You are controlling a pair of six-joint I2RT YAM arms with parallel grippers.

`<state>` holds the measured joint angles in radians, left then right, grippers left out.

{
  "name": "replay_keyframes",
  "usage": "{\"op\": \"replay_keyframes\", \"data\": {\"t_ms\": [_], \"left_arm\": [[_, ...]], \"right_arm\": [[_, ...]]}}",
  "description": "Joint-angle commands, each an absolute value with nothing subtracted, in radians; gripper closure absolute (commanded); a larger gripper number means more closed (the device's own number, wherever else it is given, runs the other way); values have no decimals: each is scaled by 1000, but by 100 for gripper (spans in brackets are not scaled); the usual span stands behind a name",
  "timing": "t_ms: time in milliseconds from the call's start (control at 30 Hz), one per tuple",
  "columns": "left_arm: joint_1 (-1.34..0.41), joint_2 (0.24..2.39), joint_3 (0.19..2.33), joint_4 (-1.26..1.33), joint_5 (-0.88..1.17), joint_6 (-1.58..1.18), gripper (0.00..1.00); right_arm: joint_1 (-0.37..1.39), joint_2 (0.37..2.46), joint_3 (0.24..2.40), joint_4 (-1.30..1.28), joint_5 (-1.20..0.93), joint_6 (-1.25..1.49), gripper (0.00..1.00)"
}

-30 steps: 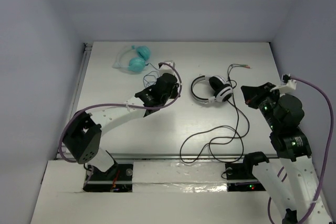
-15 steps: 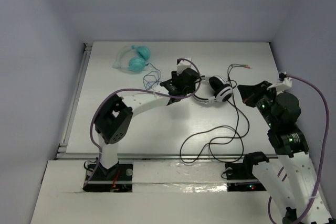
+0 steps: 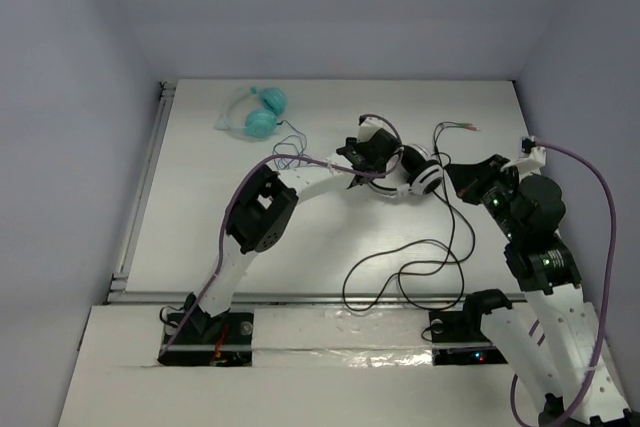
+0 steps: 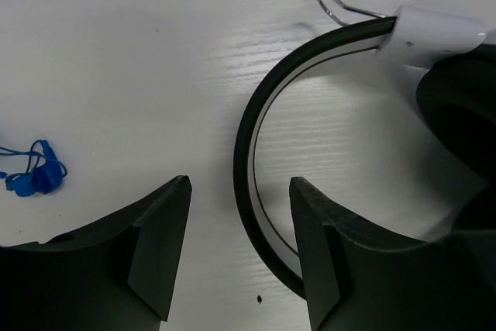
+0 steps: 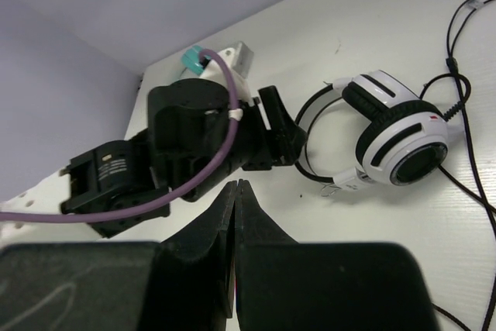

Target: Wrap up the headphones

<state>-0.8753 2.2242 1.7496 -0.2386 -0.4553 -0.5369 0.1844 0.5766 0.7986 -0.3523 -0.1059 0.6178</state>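
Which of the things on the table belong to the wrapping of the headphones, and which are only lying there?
Belong to the job:
- black-and-white headphones
- their long black cable

Only lying about:
- teal headphones
- small blue earbuds

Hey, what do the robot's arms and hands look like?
The left arm and right arm are white links with black joints. The left hand and right hand each have two black wedge-shaped fingers. A purple cable runs along each arm.
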Motion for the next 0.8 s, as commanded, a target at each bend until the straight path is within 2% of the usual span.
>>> {"op": "replay_keyframes", "data": {"t_ms": [0,467,667,700,767], "left_arm": [[-876,2244,1802,-296,-463,-545,48],[-885,2373,1887,-342,-479,-534,48],[-885,2407,1907,-342,-465,-549,61],[-885,2408,1905,-341,-463,-555,70],[-885,2402,1893,-328,-468,-558,78]], "right_arm": [[181,577,781,-272,-147,617,100],[181,584,742,-222,-193,638,100],[181,581,742,-215,-195,641,100],[181,581,744,-213,-193,641,100],[181,581,747,-213,-192,641,100]]}}
